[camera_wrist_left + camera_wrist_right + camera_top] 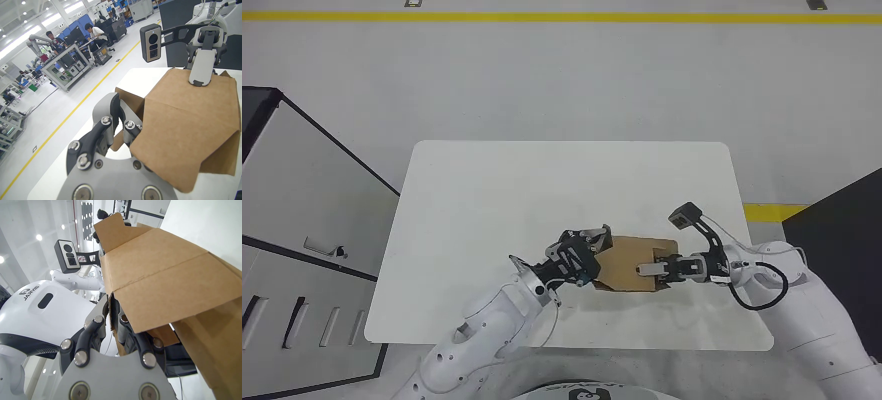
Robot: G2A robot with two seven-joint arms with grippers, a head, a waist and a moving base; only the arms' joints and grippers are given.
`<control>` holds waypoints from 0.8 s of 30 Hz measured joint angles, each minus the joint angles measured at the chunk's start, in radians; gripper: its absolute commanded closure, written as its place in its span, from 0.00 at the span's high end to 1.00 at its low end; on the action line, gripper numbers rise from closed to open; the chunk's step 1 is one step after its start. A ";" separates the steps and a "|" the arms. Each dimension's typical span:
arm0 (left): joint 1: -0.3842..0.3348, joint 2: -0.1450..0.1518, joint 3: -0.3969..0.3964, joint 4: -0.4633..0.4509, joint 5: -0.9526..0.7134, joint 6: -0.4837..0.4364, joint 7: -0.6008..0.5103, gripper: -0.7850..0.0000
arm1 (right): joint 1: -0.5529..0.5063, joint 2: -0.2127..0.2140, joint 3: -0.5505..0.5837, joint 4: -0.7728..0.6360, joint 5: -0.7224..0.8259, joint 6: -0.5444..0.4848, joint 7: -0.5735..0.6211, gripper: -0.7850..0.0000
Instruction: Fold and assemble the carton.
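Evidently pinched at opposite ends by left gripper (118,111) and right gripper (113,311), bracing carton (627,264) for folding near tabletop (542,180) edge.

The carton (634,263) is held up above the table (542,190) near the front edge, the one closest to the robot, a little right of the middle. Most of the table's surface lies behind it and to its left. The left tool (598,244) is at the carton's left end, clamped over a flap there, and the right tool (649,268) is at the opposite, right end, pinching that edge with one finger lying on the carton's upper panel, so the two face each other across it.
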 measured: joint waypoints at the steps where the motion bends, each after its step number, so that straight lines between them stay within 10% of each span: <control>1: 0.001 0.000 -0.004 0.000 -0.002 0.006 -0.002 0.00 | 0.000 0.000 0.002 0.003 0.002 -0.003 -0.003 0.00; 24: 0.068 0.007 -0.068 -0.031 -0.021 0.102 -0.017 0.00 | -0.011 -0.013 0.029 0.092 0.157 -0.012 -0.065 0.00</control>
